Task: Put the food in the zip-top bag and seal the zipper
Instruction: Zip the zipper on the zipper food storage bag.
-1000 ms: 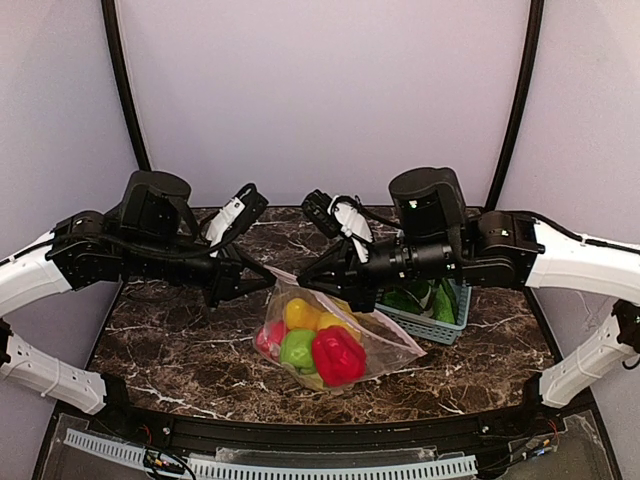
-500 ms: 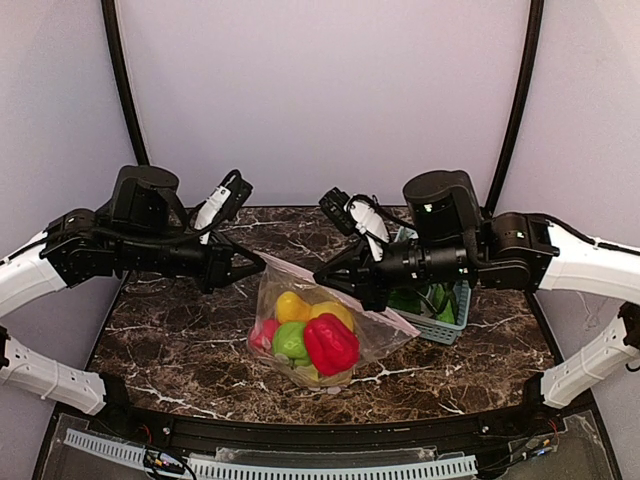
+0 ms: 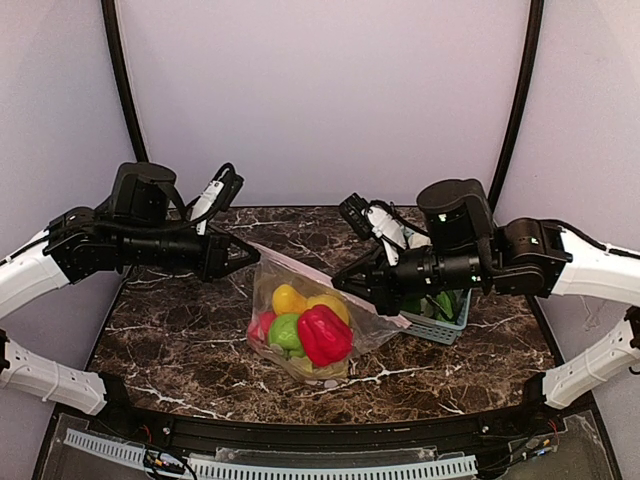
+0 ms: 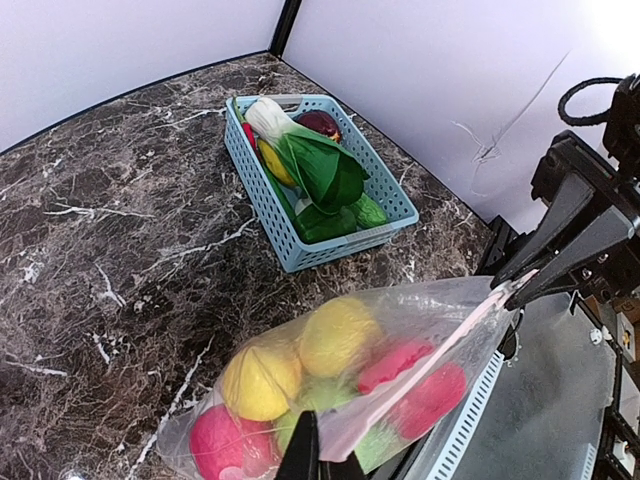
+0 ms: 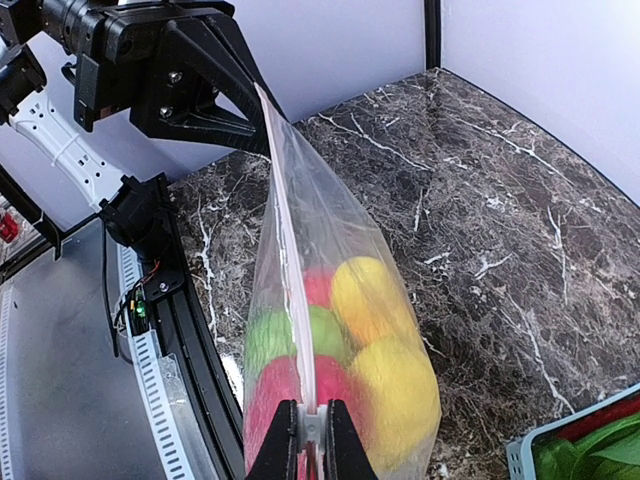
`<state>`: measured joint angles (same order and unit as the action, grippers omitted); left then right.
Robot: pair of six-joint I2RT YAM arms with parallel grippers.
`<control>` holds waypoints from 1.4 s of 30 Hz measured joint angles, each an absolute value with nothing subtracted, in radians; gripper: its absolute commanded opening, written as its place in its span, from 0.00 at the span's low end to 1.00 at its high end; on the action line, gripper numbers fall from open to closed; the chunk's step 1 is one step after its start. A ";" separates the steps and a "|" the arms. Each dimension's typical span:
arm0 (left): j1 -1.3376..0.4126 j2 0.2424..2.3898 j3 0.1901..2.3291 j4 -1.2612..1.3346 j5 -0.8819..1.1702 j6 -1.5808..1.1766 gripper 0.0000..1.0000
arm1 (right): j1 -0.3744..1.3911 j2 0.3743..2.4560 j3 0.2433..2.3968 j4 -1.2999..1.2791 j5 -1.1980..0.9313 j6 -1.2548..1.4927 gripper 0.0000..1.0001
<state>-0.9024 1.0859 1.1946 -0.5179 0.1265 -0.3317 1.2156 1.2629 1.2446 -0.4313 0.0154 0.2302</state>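
**Holding the zipper taut for sealing**

My left gripper (image 3: 243, 256) and right gripper (image 3: 347, 283) each pinch one end of the zipper (image 5: 291, 300), which runs straight between them. Below both sags the zip-top bag (image 3: 368, 330), with the food (image 3: 322, 335) bunched at its bottom. I'd keep the tension even. I cannot tell whether the strip is pressed closed throughout.

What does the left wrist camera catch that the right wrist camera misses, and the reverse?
Left wrist only: the whole blue basket with its leafy vegetable, and the right gripper seen from outside. Right wrist only: the left gripper seen from outside, and just a basket corner. Both: the zip-top bag full of food, its zipper pinched at each end.
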 measured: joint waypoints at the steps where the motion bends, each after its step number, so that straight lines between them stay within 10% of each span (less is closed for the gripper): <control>1: -0.897 1.086 1.194 -0.517 0.130 -0.335 0.01 | 1.216 1.261 1.243 -0.435 0.021 0.236 0.00; 42: -0.718 1.080 1.161 -0.487 0.207 -0.372 0.01 | 1.216 1.216 1.230 -0.546 0.088 0.301 0.00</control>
